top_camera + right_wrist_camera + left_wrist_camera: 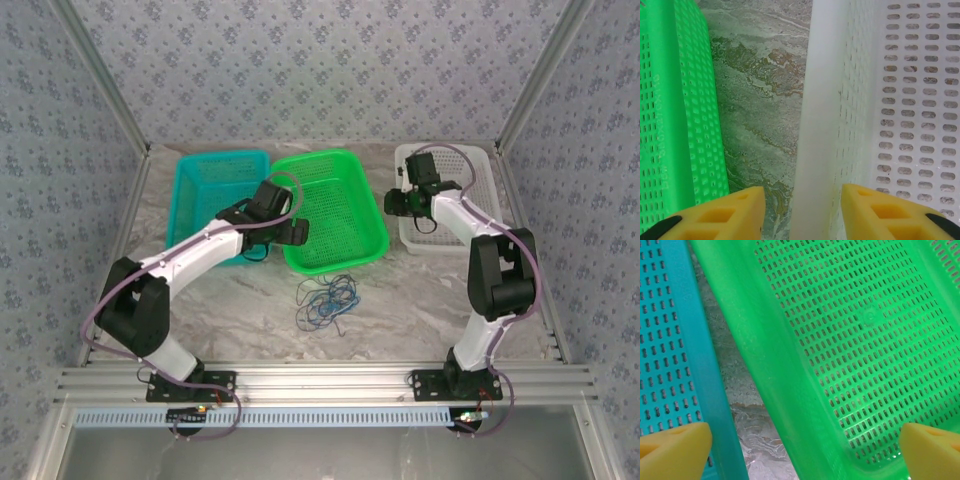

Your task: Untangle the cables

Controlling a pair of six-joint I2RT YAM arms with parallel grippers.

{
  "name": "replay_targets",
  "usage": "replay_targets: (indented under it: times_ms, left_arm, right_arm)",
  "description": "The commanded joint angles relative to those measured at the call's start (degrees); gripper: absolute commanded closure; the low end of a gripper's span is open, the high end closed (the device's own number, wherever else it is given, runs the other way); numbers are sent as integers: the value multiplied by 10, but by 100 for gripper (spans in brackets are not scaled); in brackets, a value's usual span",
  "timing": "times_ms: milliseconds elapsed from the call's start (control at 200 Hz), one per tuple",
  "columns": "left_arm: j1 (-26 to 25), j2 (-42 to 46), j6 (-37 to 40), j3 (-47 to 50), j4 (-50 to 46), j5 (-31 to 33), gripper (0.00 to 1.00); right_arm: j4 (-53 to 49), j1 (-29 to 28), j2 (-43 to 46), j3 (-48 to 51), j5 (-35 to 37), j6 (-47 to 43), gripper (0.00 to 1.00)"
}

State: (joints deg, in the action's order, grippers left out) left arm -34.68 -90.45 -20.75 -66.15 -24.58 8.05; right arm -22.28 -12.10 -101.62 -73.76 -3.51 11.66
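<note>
The cables (326,298) are thin blue and dark wires in a loose tangle on the marble table, just in front of the green basket (300,162). My left gripper (292,233) hovers over that basket's left front corner, above and left of the tangle. In the left wrist view it (805,452) stands wide open, its yellow fingers (670,450) either side of the green basket's left wall (790,375), holding nothing. My right gripper (398,203) is at the left rim of the white basket (482,165). It (803,212) is open, straddling the white rim (815,125) without touching it.
A teal basket (205,180) stands left of the green one, with a strip of table (735,385) between them. Another strip of marble (760,90) separates the green basket (675,110) from the white one. Metal frame posts and patterned walls enclose the table.
</note>
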Motion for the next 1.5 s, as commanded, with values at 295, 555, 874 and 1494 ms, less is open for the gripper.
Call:
replay_targets:
  times_ms: [295, 555, 874, 1494]
  left_arm:
    - [-3, 11, 26, -64, -42, 49, 1]
    - [5, 55, 34, -37, 9, 54, 1]
    - [6, 147, 101, 67, 69, -51, 0]
    - [-161, 97, 142, 92, 48, -309, 12]
  right_arm:
    - [-22, -59, 105, 16, 6, -22, 21]
    - [-71, -110, 67, -23, -6, -39, 24]
    - [-92, -144, 145, 29, 2, -65, 26]
    - [-102, -131, 368, 198, 99, 35, 18]
